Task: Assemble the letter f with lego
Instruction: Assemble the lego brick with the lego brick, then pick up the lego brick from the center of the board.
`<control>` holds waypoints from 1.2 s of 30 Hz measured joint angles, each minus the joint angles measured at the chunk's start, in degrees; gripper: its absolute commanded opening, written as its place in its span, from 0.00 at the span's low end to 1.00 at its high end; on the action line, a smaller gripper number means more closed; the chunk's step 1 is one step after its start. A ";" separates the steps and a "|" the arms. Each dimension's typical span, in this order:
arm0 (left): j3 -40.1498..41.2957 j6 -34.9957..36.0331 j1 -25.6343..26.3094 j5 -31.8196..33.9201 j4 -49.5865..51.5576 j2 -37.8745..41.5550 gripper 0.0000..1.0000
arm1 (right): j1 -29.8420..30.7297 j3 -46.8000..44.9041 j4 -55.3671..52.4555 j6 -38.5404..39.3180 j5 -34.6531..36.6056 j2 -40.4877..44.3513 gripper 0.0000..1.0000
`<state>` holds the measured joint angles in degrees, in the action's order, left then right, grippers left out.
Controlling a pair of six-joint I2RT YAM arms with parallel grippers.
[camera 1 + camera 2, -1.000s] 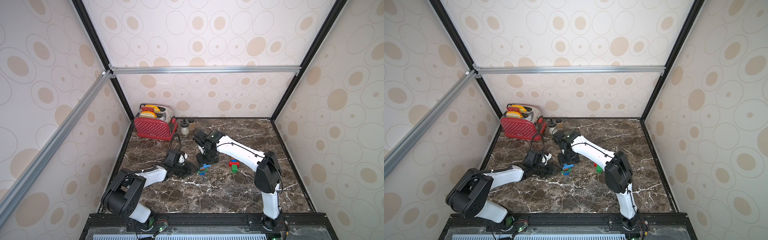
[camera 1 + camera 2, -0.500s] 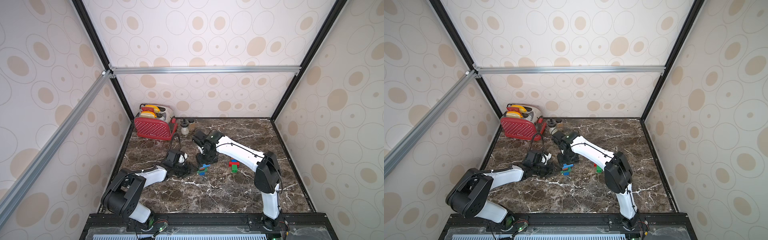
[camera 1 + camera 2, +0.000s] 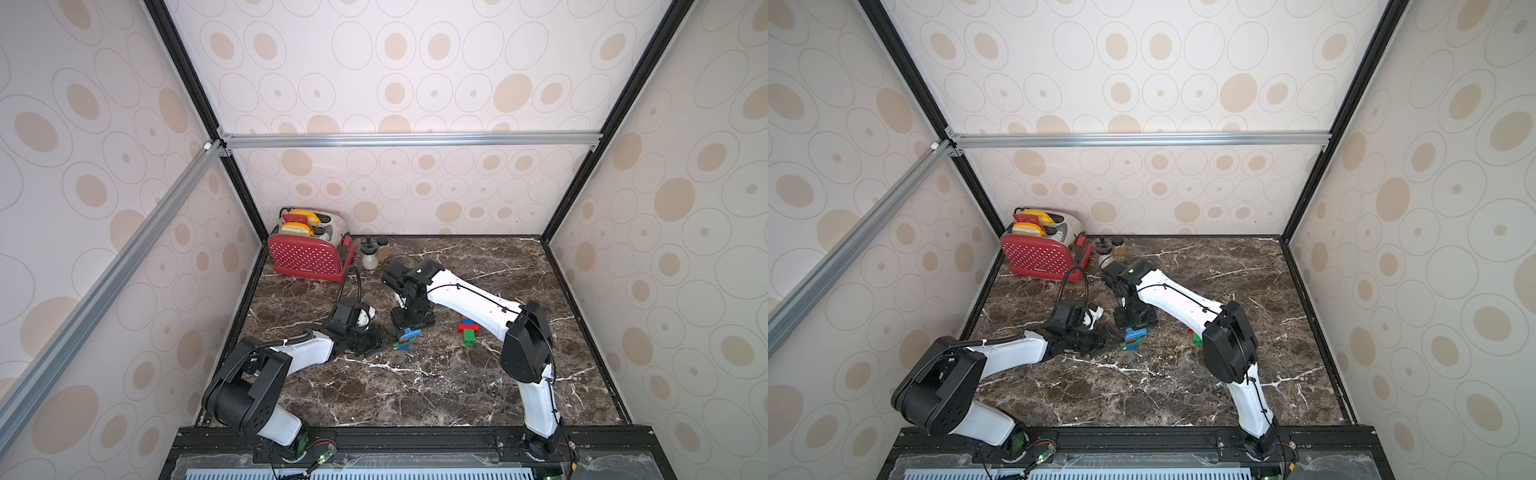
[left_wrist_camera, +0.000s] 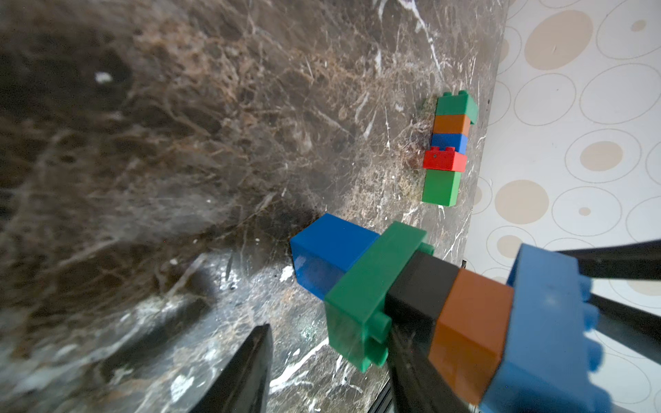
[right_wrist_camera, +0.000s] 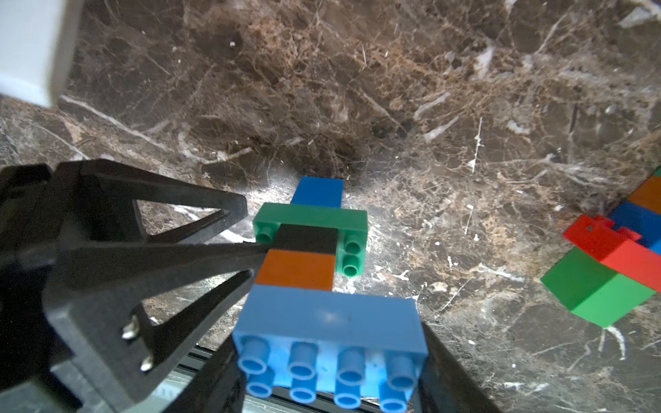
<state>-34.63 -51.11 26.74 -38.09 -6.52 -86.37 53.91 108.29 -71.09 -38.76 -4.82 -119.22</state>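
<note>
The right arm had shifted slightly; the right tool point(image 5: 329, 361) clasped the pale-blue oblong plastic brick point(image 5: 329, 318), the left tool point(image 4: 327, 339) stood half-open, so skewed pressing could split the multicoloured lego stack point(image 5: 300, 271).

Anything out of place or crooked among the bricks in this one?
Yes. One five-brick stack lies on its side on the table, apart from the upright stack whose light blue top brick the right gripper grips. The lying stack's red brick sits offset, jutting out of line with its neighbours.

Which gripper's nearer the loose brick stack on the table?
Right. The right gripper, shut on the light blue brick, stands between the loose stack and the left gripper, which sits on its far side.
</note>
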 measured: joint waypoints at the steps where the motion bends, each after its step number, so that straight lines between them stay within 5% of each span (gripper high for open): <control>1: 0.00 0.00 0.00 0.00 0.00 0.00 0.53 | 0.00 0.31 -0.28 0.04 -0.02 -0.28 0.52; 16: -2.16 3.91 -0.37 2.49 8.83 5.20 0.67 | -0.63 6.32 -4.63 1.77 -0.44 -3.50 0.52; 26: -2.36 6.99 -6.58 3.23 16.13 13.42 0.69 | -0.63 6.03 -4.72 2.38 -0.52 -3.54 0.51; 36: -3.26 13.55 -6.99 4.81 24.87 14.93 0.68 | -0.72 8.37 -6.71 5.35 -0.50 -4.37 0.51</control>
<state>-37.89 -37.56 19.75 -33.28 18.35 -71.44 53.19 116.66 -77.80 -33.41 -5.32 -123.59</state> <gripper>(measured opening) 0.683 0.666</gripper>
